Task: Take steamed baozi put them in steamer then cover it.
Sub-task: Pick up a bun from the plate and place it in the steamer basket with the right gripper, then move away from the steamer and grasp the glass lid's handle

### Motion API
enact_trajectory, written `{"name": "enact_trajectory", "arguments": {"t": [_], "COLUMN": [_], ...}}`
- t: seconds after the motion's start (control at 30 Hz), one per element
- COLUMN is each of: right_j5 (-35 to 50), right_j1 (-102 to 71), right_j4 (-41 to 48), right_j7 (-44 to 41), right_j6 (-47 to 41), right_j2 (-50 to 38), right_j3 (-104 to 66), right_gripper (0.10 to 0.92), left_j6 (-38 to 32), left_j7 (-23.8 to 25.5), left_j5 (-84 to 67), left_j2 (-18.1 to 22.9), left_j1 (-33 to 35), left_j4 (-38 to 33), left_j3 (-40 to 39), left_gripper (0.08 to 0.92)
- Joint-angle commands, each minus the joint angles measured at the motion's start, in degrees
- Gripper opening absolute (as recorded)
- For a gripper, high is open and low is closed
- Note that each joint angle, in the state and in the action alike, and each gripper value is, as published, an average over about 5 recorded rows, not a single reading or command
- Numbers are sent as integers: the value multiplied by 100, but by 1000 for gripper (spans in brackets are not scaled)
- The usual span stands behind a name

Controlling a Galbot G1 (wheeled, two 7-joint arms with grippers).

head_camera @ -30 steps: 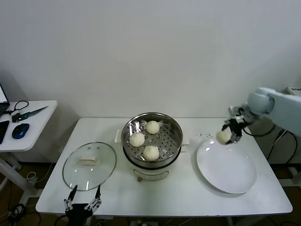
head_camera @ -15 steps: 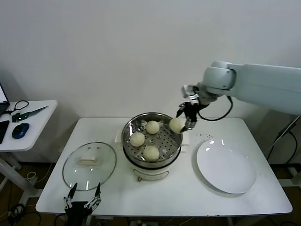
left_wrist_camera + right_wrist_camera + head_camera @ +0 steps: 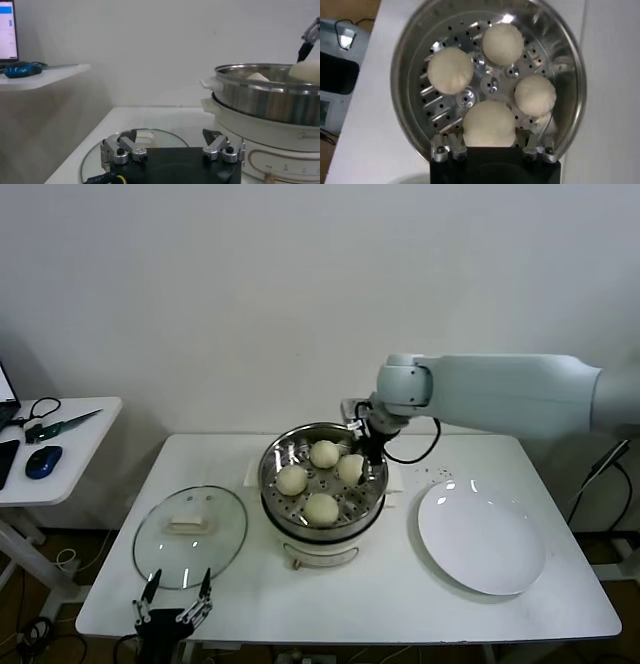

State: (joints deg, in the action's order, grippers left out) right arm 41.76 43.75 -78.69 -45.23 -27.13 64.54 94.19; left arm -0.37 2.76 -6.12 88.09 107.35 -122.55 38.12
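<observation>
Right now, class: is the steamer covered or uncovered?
Uncovered. The steamer stands open-topped with buns on its perforated tray, while the glass cover lies flat on the table on the robot's left of it.

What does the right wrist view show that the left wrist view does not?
Right wrist only: all four cream-white round buns on the perforated tray, one gripped between the right gripper fingers. Left wrist only: the open left gripper hovering by the round clear glass lid, plus a side table. Both: the shiny round steel steamer.
</observation>
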Motion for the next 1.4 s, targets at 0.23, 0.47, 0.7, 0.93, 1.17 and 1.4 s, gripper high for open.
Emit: {"name": "enact_trajectory", "arguments": {"t": [0.23,0.47,0.7,0.93,1.17,1.4], "right_j5": [-305,-243,87,759,586,36], "right_j1": [-621,-397,216,-483,-2800,-6238], "right_j4": [503,486,210,-567,-1452,-1880], "right_j7": [150,-189,-528,1656,3444,3716], "right_j6": [-121,184,580,-217,-5,841], "right_j2": [376,318,-478,-1984,-3470,-4353], "right_j3": [-37,-96,-568,-2163,-4880,-8205], "right_gripper": [704,777,822,823,823,823], "left_j6": [3,33,104,388,823,1362], "left_j7": [1,0,3,143,174,200], "left_j5": [-41,-71,-64,-43,-239,-460], "left_j2": [-32,-59,-57,-38,-58,-203], "left_j1": [-8,-26,-12,-61,-326,-740], "left_j4": [35,28,-19,-154,-274,-414], "left_j3": [19,26,33,37,54,127], "left_gripper": [823,823,823,823,823,823]}}
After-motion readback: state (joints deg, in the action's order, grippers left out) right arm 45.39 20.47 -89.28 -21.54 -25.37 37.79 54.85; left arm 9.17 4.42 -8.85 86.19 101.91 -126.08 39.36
